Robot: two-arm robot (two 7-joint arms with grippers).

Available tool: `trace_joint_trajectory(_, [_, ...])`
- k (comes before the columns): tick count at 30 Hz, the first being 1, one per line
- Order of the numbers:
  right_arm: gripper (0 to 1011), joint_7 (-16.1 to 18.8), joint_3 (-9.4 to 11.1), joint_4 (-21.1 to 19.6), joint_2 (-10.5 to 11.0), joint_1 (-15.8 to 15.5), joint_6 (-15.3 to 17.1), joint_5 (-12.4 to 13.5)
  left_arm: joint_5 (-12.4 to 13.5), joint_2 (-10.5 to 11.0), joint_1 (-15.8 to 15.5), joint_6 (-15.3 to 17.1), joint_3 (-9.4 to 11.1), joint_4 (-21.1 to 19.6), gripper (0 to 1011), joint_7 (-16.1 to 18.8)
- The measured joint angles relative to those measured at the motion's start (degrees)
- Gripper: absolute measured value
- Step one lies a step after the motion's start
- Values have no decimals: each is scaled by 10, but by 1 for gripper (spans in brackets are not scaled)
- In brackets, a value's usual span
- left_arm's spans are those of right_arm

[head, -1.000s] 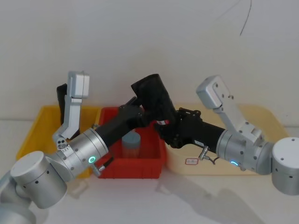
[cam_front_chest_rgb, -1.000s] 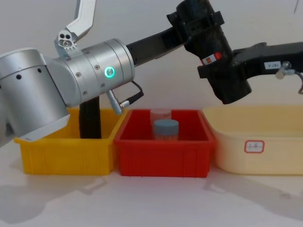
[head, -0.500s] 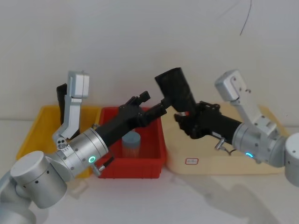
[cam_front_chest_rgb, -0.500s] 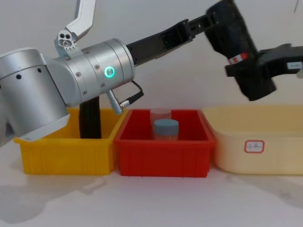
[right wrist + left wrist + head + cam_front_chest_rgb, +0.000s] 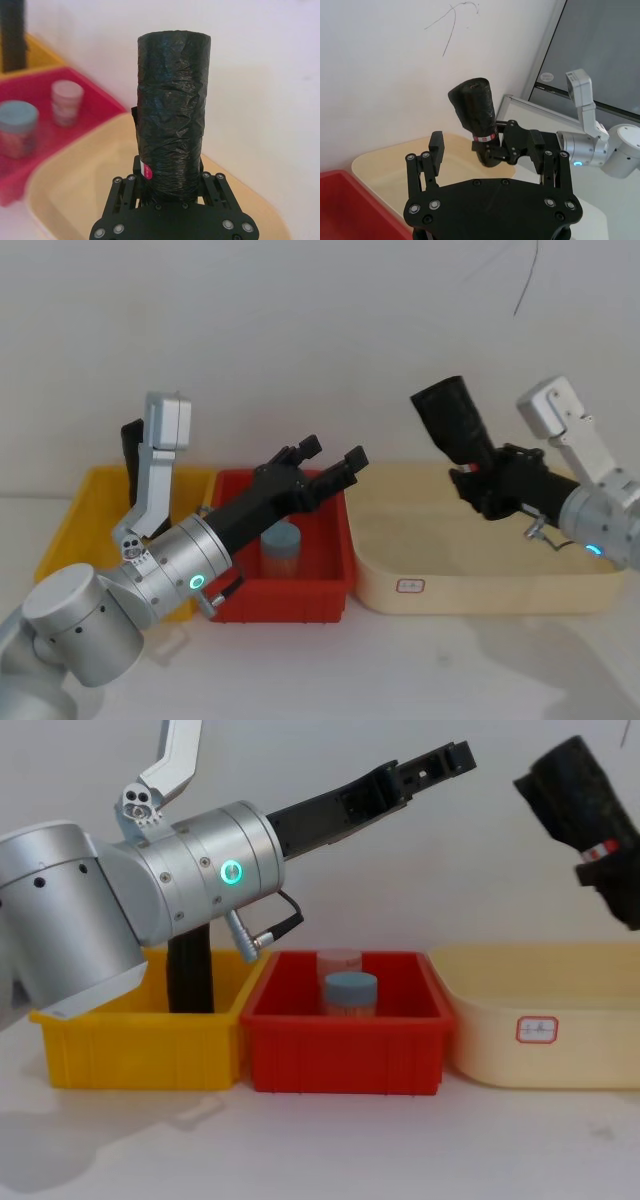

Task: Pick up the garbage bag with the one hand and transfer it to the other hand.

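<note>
The garbage bag (image 5: 455, 425), a thick black roll with a red-and-white label, is held tilted above the cream tray (image 5: 480, 590). My right gripper (image 5: 492, 488) is shut on its lower end, just under the label (image 5: 600, 850). In the right wrist view the garbage bag (image 5: 172, 110) stands up out of the right gripper (image 5: 170, 181). My left gripper (image 5: 330, 452) hangs open and empty above the red bin (image 5: 300, 595), well apart from the roll. The left wrist view looks past the left gripper (image 5: 492, 157) at the garbage bag (image 5: 475, 107) farther off.
A yellow bin (image 5: 75, 510) at the left holds a plain black upright roll (image 5: 190, 975). The red bin holds a blue-lidded jar (image 5: 281, 545) and a paler cup (image 5: 339, 960). The three containers stand side by side in front of a white wall.
A second ago only the right gripper held the roll over the red bin. The left gripper stays put; the right gripper has carried the roll rightward over the cream tray.
</note>
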Motion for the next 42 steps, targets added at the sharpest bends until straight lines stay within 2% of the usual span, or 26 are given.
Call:
trace_joint_trajectory(5, [549,-2,-1,12,15,11,13,-17,0,0,0,0,0,0,1001,0])
trace_joint_trajectory(6, [597,-2,-3,15,20,14,17,-24,0,0,0,0,0,0,1001,0])
trace_joint_trajectory(13, [770,4,-12,26,40,28,34,-50,0,0,0,0,0,0,1001,0])
trace_joint_trajectory(16, [891,8,-16,30,47,33,38,-59,0,0,0,0,0,0,1001,0])
trace_joint_trajectory(21, [996,14,-15,34,51,36,39,-64,0,2,2,-3,-2,-2,1001,6])
trace_joint_trajectory(23, [1001,16,-14,35,51,36,37,-64,0,3,3,-5,-3,-4,1001,10])
trace_joint_trajectory(32, [1001,32,-4,42,34,39,12,-46,8,16,16,-21,-18,-23,1001,44])
trace_joint_trajectory(42, [1001,68,-8,68,-9,55,-30,-14,19,38,39,-41,-43,-51,1001,94])
